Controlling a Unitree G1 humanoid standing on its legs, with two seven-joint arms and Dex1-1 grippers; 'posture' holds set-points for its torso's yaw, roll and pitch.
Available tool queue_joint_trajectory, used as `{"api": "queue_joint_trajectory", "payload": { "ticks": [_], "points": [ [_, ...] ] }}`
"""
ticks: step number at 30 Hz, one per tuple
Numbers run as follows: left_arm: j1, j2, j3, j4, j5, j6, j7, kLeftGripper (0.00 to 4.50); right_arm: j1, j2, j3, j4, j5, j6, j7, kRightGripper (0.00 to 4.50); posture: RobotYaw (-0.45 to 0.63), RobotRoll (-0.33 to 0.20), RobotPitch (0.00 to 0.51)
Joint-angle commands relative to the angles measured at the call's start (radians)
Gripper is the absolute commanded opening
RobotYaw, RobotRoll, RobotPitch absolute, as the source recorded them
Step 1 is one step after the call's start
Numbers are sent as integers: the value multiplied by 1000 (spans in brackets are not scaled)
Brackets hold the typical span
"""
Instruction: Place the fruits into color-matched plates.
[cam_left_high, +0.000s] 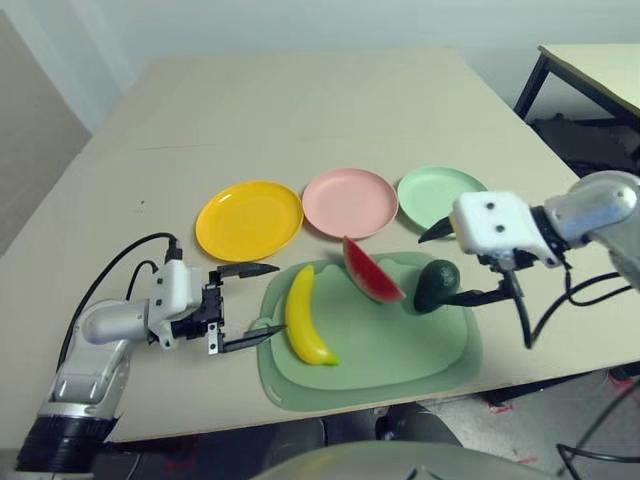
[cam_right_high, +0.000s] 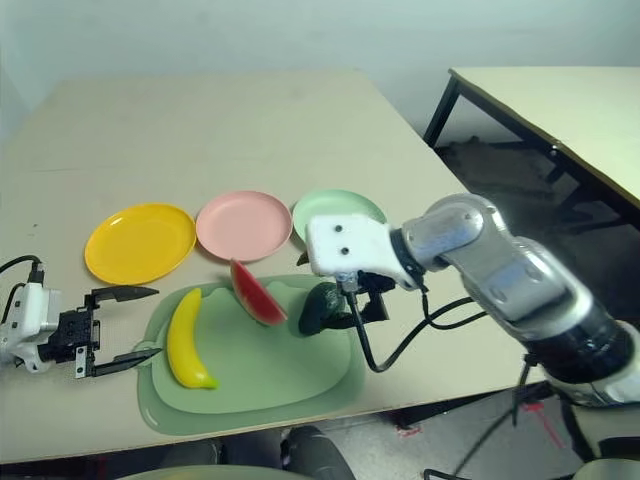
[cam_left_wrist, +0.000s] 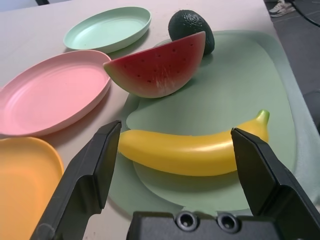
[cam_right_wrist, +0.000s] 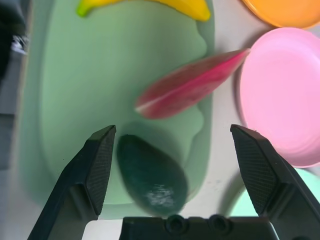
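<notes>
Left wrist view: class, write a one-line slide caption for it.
Open left tool faces a banana on the green mat, with watermelon, avocado and three plates beyond.

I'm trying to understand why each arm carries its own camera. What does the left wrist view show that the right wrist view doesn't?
Left wrist view alone: the whole yellow toy banana between the open left gripper fingers, and the watermelon wedge's red face. Right wrist view alone: the dark green toy avocado from above, between the open right gripper fingers. Both: the red watermelon wedge, pale green cutting mat, and round pink plastic plate.
</notes>
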Motion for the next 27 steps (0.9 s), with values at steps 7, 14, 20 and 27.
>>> {"api": "queue_joint_trajectory", "payload": {
  "ticks": [7,14,20,27],
  "points": [
    [2,1,-7,-49,3,24,21,4474,29,29,32,107,-124,-148,105,4500,80,0,0],
    [9,1,-6,-63,0,31,29,4474,33,45,28,142,-152,-173,170,4500,90,0,0],
    [10,4,-5,-75,-2,42,34,4474,22,83,43,204,-218,-200,182,4500,96,0,0],
    [12,-4,-21,-105,-1,64,48,4474,15,98,45,261,-276,-255,205,4500,113,0,0]
  ]
}}
